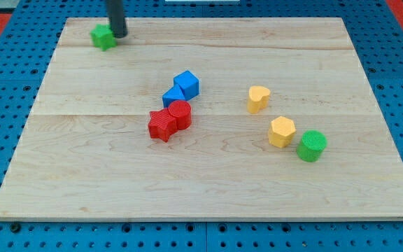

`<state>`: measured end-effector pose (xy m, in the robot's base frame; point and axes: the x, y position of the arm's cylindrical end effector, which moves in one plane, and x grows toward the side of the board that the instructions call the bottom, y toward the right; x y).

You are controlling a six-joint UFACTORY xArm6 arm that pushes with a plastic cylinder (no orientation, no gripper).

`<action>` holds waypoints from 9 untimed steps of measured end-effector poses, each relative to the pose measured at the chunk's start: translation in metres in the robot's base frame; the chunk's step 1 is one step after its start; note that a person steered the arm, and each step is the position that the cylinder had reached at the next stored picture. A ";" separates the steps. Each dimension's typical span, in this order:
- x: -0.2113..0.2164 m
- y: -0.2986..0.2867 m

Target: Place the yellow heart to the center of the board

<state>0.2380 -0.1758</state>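
The yellow heart (258, 99) stands right of the board's middle. My tip (118, 35) is at the view's top left, touching or just beside the right side of a green block (103, 36). It is far from the yellow heart. A yellow hexagon (281, 131) lies below and to the right of the heart.
A blue cube (187, 84) and a second blue block (173, 96) sit near the board's middle, with a red cylinder (179, 114) and a red star (161, 126) just below them. A green cylinder (311, 145) stands beside the yellow hexagon. The wooden board (82, 175) lies on a blue pegboard.
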 end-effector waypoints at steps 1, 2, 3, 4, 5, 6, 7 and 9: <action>0.000 0.035; 0.000 0.037; 0.009 0.053; 0.051 0.138; 0.056 0.225; 0.092 0.321; 0.154 0.366; 0.197 0.324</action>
<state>0.4352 0.1483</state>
